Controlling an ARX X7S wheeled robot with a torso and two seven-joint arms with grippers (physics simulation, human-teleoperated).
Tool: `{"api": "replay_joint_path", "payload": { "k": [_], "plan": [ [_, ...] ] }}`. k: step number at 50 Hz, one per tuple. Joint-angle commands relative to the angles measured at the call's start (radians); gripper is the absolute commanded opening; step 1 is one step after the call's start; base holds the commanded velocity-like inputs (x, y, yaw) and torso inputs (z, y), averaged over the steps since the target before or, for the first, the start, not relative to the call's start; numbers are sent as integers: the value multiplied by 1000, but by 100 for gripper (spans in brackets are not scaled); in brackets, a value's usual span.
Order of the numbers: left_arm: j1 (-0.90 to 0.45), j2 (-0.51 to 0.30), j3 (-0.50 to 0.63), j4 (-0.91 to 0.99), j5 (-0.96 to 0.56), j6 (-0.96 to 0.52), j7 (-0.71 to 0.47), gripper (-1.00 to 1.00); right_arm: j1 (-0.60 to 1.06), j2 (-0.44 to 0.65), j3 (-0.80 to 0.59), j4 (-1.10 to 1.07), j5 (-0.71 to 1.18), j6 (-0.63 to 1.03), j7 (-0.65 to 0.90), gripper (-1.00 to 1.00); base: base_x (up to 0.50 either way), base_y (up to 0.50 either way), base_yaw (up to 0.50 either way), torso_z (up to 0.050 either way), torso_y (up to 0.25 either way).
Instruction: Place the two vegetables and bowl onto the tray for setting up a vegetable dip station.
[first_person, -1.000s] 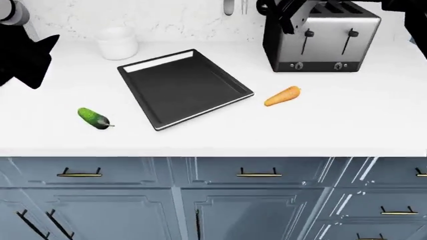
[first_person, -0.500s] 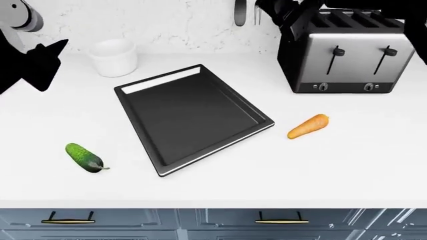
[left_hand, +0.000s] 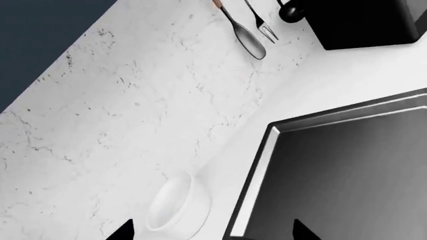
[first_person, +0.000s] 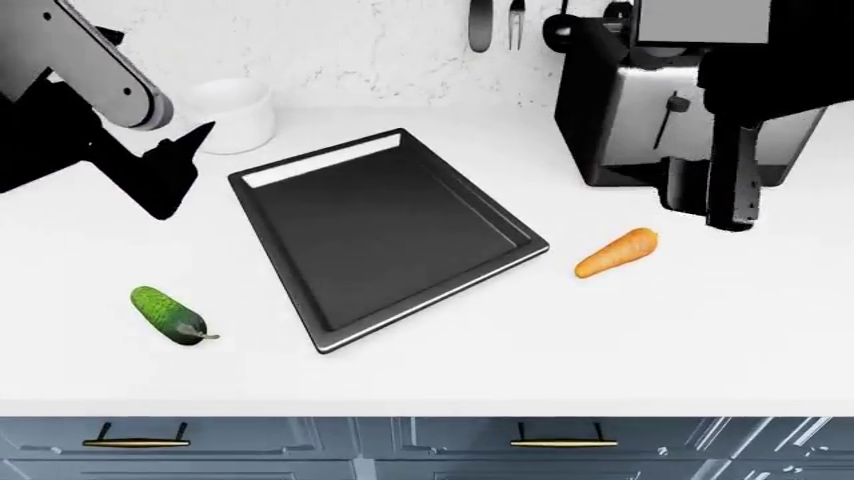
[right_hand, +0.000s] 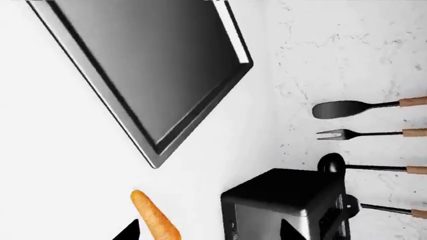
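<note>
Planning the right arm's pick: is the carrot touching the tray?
Apart. The head view shows bare white counter between the carrot and the tray's nearest rim.

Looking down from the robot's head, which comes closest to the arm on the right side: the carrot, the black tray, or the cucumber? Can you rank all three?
From the right gripper:
1. Carrot, just beside it on the counter, in front of the toaster.
2. Tray, in the middle of the counter.
3. Cucumber, far across on the left, past the tray.
</note>
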Motion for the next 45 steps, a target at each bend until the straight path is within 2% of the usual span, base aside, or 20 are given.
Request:
{"api": "replay_joint_path", "payload": {
  "k": [1, 4, 6, 7, 11, 16, 17, 20, 29, 45],
  "plan": [
    [22, -8, -31, 38, -17, -3, -16, 100, 166, -22, -341, 294, -228, -495, -248, 100, 0, 0, 0, 0, 0],
    [9, -19, -32, 55, -21, -21, -11, 100, 195, -68, -389, 437, -267, -653, -279, 100, 0, 0, 0, 0, 0],
    [7, -22, -29, 57, -20, -22, -9, 100, 194, -78, -387, 456, -259, -662, -278, 100, 0, 0, 0, 0, 0],
    [-12, -31, -25, 69, -21, -40, -1, 100, 201, -130, -409, 568, -270, -731, -293, 100, 0, 0, 0, 0, 0],
    [-24, -46, -25, 113, -31, -82, 1, 100, 198, -218, -440, 746, -279, -848, -297, 100, 0, 0, 0, 0, 0],
    [16, -90, -69, 199, -68, -142, -6, 100, 151, -269, -468, 825, -281, -939, -275, 100, 0, 0, 0, 0, 0],
    [16, -90, -70, 200, -69, -143, -7, 100, 151, -270, -468, 829, -280, -941, -274, 100, 0, 0, 0, 0, 0],
    [36, -119, -114, 248, -98, -187, -9, 100, 124, -238, -459, 677, -230, -800, -314, 100, 0, 0, 0, 0, 0],
    [30, -117, -107, 254, -104, -187, -4, 100, 44, -225, -451, 595, -200, -738, -238, 100, 0, 0, 0, 0, 0],
    [35, -120, -111, 264, -113, -187, -6, 100, -46, -86, -503, 396, -215, -641, -195, 100, 0, 0, 0, 0, 0]
  ]
}}
